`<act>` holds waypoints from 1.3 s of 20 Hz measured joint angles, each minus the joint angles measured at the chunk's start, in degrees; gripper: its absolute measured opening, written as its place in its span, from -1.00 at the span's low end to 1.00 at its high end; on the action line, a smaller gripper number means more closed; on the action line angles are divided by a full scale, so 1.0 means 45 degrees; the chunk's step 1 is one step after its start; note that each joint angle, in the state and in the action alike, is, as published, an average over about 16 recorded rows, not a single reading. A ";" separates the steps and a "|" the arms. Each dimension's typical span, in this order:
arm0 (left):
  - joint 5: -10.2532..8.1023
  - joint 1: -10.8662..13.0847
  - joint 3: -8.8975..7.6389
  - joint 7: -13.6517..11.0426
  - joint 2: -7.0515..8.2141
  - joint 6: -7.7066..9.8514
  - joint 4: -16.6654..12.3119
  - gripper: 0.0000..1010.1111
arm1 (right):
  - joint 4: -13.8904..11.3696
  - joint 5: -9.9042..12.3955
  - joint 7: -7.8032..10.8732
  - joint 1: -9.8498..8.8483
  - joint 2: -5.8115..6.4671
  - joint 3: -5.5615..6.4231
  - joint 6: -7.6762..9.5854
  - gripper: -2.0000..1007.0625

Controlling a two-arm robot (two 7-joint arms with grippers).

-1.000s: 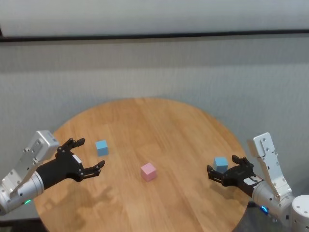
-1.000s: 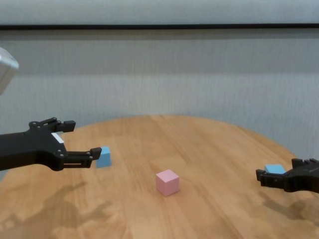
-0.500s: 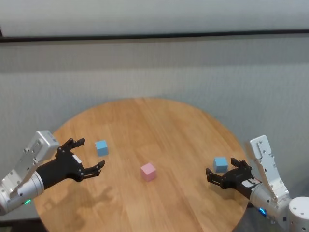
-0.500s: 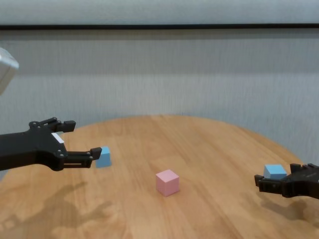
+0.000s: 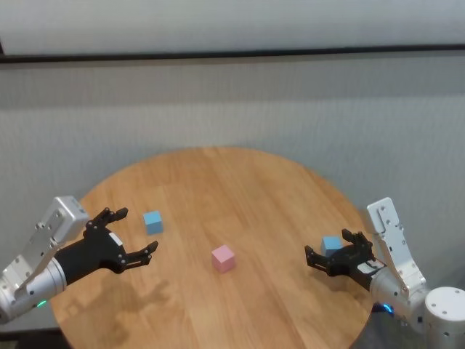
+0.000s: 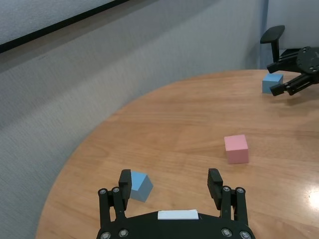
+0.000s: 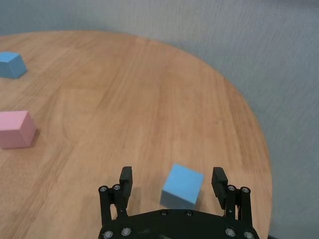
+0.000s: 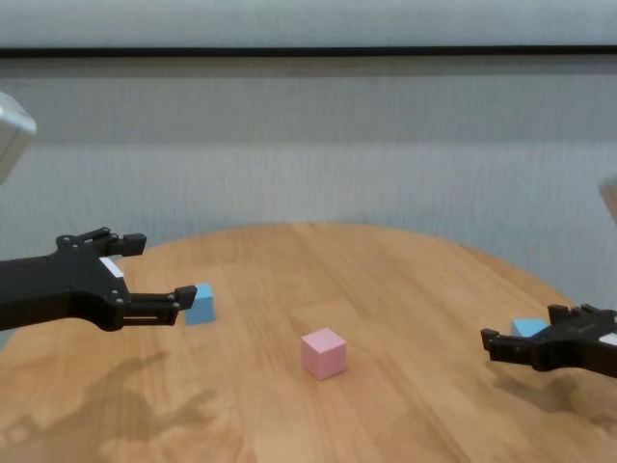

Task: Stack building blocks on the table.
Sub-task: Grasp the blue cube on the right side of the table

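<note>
Three building blocks on the table (image 5: 240, 182), none stacked. Table is a large round top, light honey wood, grain visible.

Pink block (image 5: 223, 257) sits near the middle of the table, slightly to the near side, alone, well apart from both grippers. Pale pink, matte, plain cube, flat on the wood, turned a bit so one corner faces the robot. Also in chest view (image 8: 324, 353), left wrist view (image 6: 236, 148) and right wrist view (image 7: 16, 130).

Left blue block (image 5: 152, 221) is on the left side of the table, flat on the surface. Light blue, matte, same size as the pink one. The left gripper (image 5: 134, 234) hovers above the table just near of it, jaws spread wide, holding nothing. In the left wrist view the block (image 6: 138, 185) sits just beyond one finger, not between the two. Chest view puts one fingertip right beside the block (image 8: 200, 303); contact can't be told.

Right blue block (image 5: 332, 245) is at the right edge area of the table, resting on the wood, rotated a little. The right gripper (image 5: 330, 256) is low over it, jaws wide, straddling the cube. Right wrist view: block (image 7: 182, 185) between the fingers with a gap on each side, not gripped.
</note>
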 joint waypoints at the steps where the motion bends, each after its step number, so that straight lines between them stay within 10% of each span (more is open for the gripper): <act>1: 0.0000 0.0000 0.0000 0.0000 0.0000 0.0000 0.0000 0.98 | 0.0080 -0.0048 0.0022 0.0053 -0.0036 -0.0002 -0.0036 1.00; 26: 0.0000 0.0000 0.0000 0.0001 0.0000 0.0000 0.0000 0.99 | 0.0620 -0.0794 0.0317 0.0188 -0.0470 0.0417 -0.0015 1.00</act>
